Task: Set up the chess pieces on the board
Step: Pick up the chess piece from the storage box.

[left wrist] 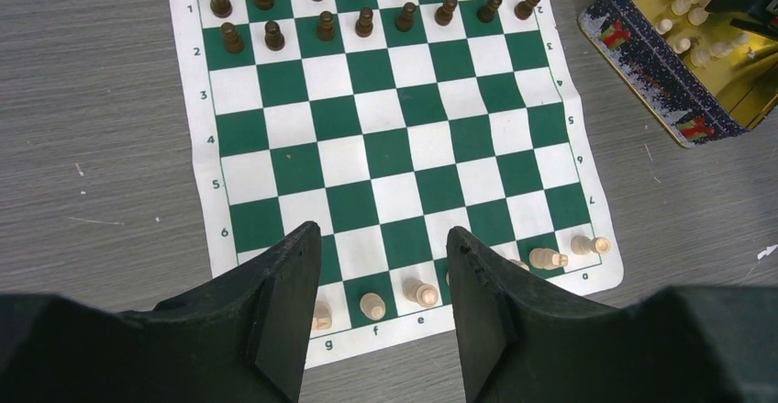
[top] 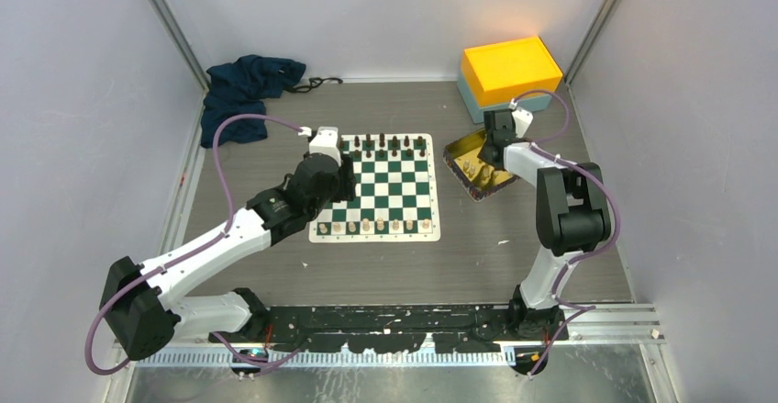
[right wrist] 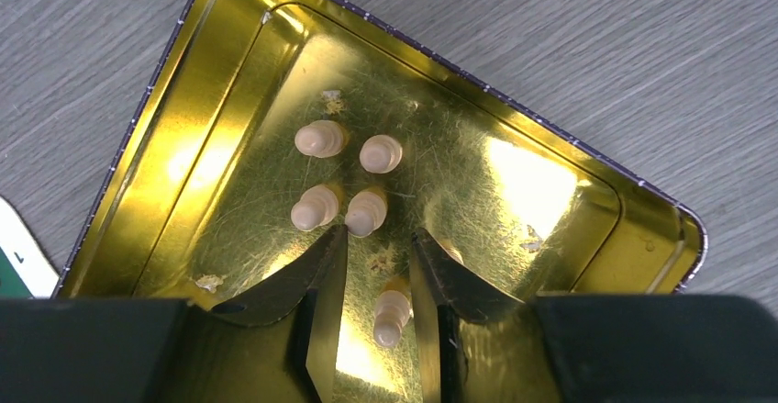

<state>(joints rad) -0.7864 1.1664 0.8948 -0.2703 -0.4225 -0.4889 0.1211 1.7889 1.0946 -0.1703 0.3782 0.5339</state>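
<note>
The green-and-white board (top: 390,189) lies mid-table, also in the left wrist view (left wrist: 385,137). Cream chess pieces (top: 381,226) stand along its near row (left wrist: 373,307). My left gripper (top: 347,183) hovers open and empty over the board's near left part (left wrist: 383,238). My right gripper (top: 483,160) is down in the gold tray (right wrist: 138,146), jaws open (right wrist: 378,233). One cream piece (right wrist: 390,316) lies between the open fingers without being clamped. Several more cream pieces (right wrist: 365,212) lie just ahead of the fingertips.
Black pieces (left wrist: 367,4) fill the board's two far rows. The gold tray (top: 477,185) sits right of the board. A yellow box (top: 510,68) stands behind it. A dark blue cloth (top: 246,86) lies at the back left.
</note>
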